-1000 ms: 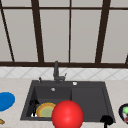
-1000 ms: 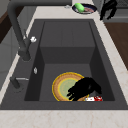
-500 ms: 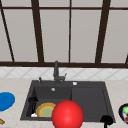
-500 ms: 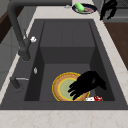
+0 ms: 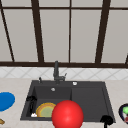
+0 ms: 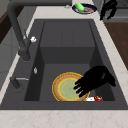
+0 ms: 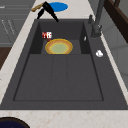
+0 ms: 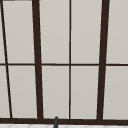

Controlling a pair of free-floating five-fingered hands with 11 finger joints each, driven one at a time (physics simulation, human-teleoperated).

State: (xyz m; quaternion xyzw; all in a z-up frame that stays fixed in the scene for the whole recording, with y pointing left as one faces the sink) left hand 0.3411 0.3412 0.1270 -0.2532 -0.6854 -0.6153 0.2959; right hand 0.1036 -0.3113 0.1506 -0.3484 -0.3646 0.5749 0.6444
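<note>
— Where do we stand?
— Our left hand (image 6: 96, 80) is rising to the left beside the plate (image 6: 63, 88) lying in the sink (image 6: 67, 35), fingers (image 6: 79, 87) loosely spread, holding nothing
— And next?
— We judge it calls for moving on to the left, away from the plate; our right hand (image 5: 106, 120) idles

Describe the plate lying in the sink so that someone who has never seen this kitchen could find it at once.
Start at the dark sink under the window and look into its deeper basin, on the faucet side. The plate lies flat on the basin floor, with the left hand off to its left, by the sink's left wall. Its orange-yellow rim and pale green centre set it apart from the small red-and-white item beside it.
</note>
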